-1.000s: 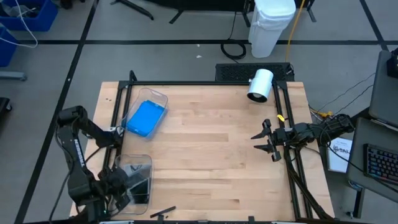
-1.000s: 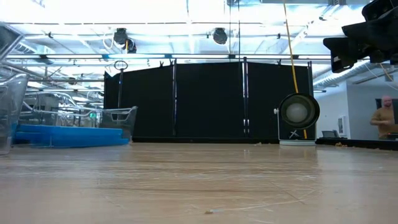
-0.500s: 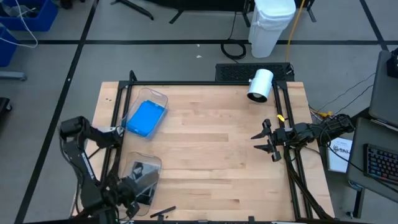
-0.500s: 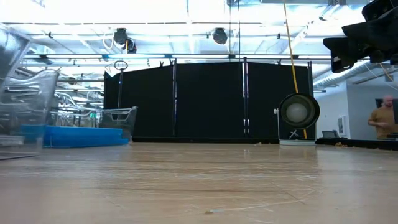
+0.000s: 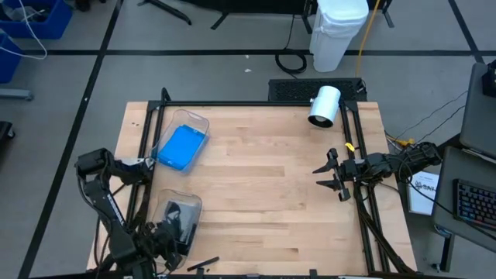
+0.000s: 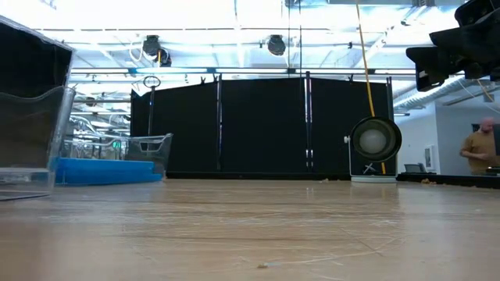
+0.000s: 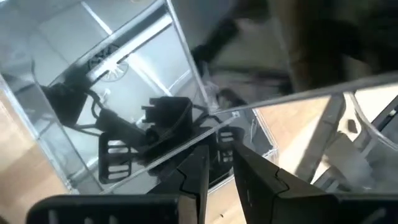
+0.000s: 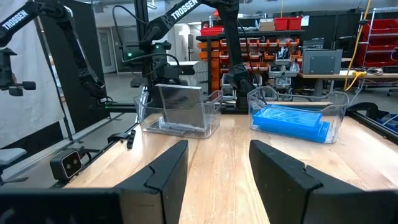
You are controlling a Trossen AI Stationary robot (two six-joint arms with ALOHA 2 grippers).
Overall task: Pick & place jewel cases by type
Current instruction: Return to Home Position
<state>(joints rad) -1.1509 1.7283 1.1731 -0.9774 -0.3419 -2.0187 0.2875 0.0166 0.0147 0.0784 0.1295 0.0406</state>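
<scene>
Work at the near edge of the table (image 5: 271, 194) belongs to the left gripper (image 7: 219, 155), which hangs just beside the near clear bin (image 8: 211, 123). Its wrist view shows the two fingers a little apart with nothing between them, pointed at the bin's wall. Inside that bin we see the dark grey jewel cases (image 8: 179, 106) standing on edge and leaning together — how many, we cannot count from these angles. Farther along the same side of the table sits the second clear bin (image 5: 200, 122), apart from the first, and in it the blue jewel cases (image 5: 180, 147) lie flat in a stack. At the table's right edge, well apart from both bins, the right gripper (image 8: 217, 152) waits above the wood with its fingers partly open and empty. A white cylinder (image 5: 324, 106) lies near the far right corner, and beyond the table a person (image 6: 478, 148) shows in the room. We find no jewel case loose on the wood, so we judge the sorting by type done — blue in the far bin, grey in the near one. What is left, as we read it, is only for the left arm to draw clear of the bin and fold to its rest, as the right arm looks parked.
</scene>
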